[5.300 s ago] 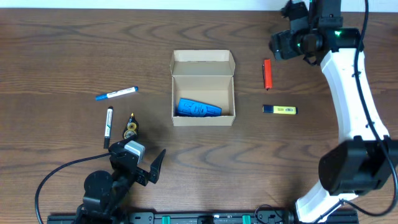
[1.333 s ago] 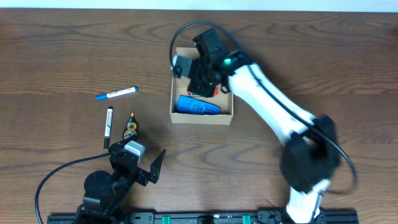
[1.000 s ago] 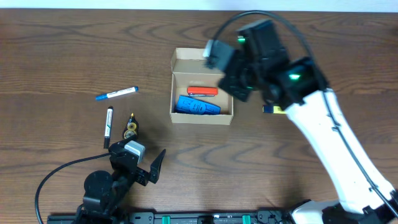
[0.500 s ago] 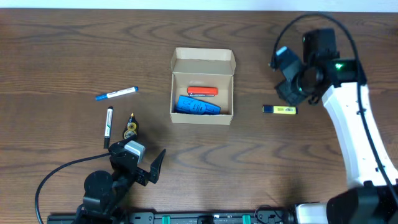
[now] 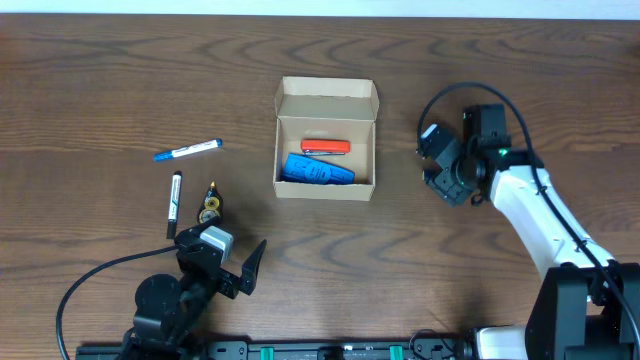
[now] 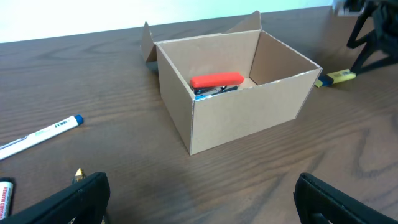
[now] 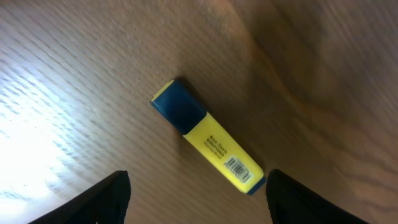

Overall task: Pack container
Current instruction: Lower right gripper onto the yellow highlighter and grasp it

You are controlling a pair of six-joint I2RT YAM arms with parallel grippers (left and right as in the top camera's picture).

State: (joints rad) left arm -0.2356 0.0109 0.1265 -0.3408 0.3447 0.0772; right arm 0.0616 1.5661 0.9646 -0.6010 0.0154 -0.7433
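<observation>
The cardboard box [image 5: 326,191] sits mid-worktop [image 5: 90,70] with its lid folded back on the far side. A red marker [image 5: 325,147] and a blue item [image 5: 318,172] lie inside it.

Just right of the box, the right tool [image 5: 447,168] hangs low over a yellow highlighter [image 7: 208,144] with a dark blue cap. The wrist view shows its fingers spread wide, one to either side of the highlighter. They grip nothing and do not look to be touching it.

I'd say the step in hand is picking up this highlighter. The next move calls for dropping until the fingers straddle its body, then closing, lifting and carrying it left over the box's rim. The highlighter lies at a slant between the fingers, so a small wrist turn may help first. The right arm reaches in from the near side, right of the box, with its elbow bent and its wrist aimed downward.

Left of the box, a blue-capped pen [image 5: 187,150], a black marker [image 5: 174,203] and a small yellowish thing [image 5: 210,203] lie unpacked. The left tool [image 5: 232,264] sits nearer than these, facing the box, open and empty.
</observation>
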